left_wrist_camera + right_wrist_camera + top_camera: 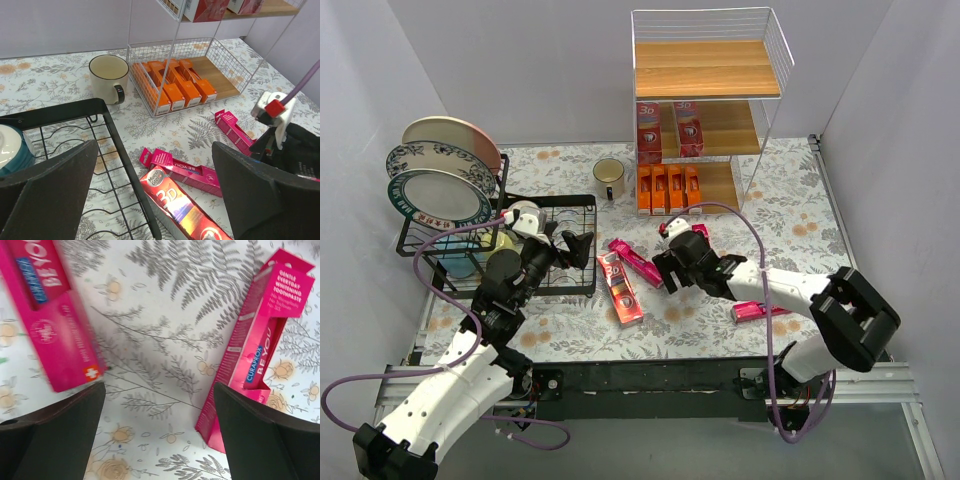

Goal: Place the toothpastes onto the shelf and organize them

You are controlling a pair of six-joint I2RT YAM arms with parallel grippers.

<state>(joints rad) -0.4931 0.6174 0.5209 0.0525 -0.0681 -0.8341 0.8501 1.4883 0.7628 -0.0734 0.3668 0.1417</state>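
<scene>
Right gripper (157, 412) spread wide, empty, between pink toothpaste box (55, 325) and second pink box (260, 350); left gripper (152, 172) spread, empty, over dish rack (116, 145).

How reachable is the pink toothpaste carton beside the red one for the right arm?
Probably yes. The right gripper hangs open just beside that pink carton, with nothing between them; the red carton lies on its far side, out of the way.
</scene>
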